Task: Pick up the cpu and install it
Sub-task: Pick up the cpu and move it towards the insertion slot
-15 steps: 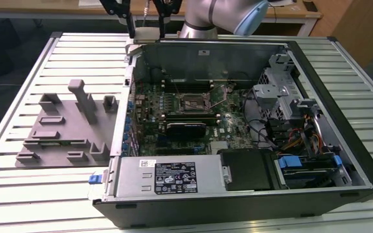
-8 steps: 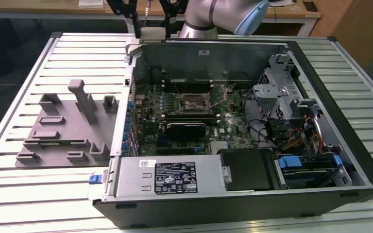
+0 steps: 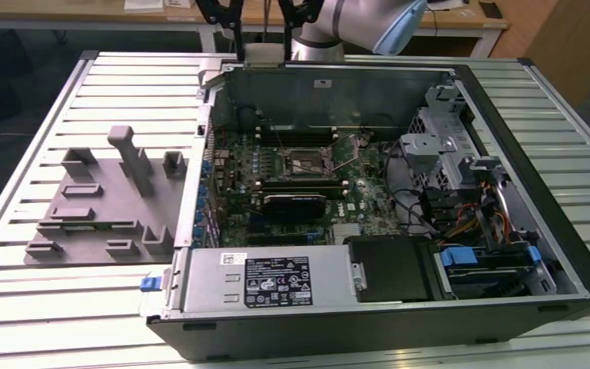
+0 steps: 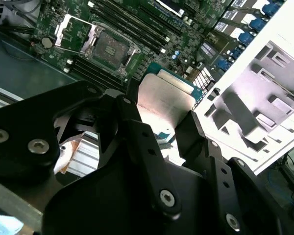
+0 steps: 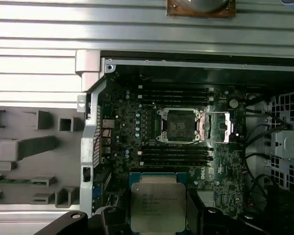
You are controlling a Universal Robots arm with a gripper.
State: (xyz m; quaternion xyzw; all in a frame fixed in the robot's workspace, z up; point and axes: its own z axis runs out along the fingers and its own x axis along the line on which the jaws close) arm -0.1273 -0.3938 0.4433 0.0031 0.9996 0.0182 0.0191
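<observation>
Silvery cpu (image 5: 158,203), one, gripper (image 5: 158,221) clamped, one socket (image 5: 179,125)

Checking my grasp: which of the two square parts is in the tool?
The cpu, the silvery-lidded square gripped by the tool; the other, the dark-centred socket, sits empty on the motherboard.
</observation>
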